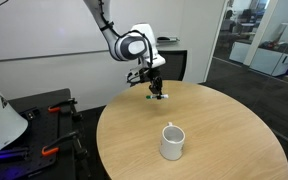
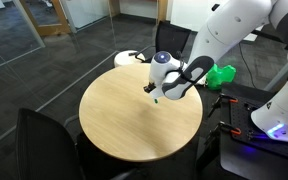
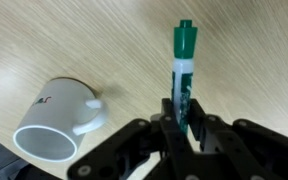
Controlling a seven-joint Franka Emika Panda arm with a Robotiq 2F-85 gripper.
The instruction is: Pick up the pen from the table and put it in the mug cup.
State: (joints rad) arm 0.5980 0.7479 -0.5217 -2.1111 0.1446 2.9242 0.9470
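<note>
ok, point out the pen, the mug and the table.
pen [image 3: 182, 75]: wrist view, barrel below the green cap.
mug [image 1: 171, 148]: in an exterior view, outer wall.
table [image 1: 229, 125]: in an exterior view, bare top.

"Where is the arm?"
"It reaches in from the top middle of the frame and bends down."
"And the gripper?"
"It points down and squeezes the pen tight."

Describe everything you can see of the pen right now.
In the wrist view the pen is slim and plastic-looking. It has a green cap end pointing away from the gripper and a whitish barrel with green print. The jaws are closed on its lower barrel from both sides. The table lies behind it; I cannot tell whether it is lifted clear.
</note>
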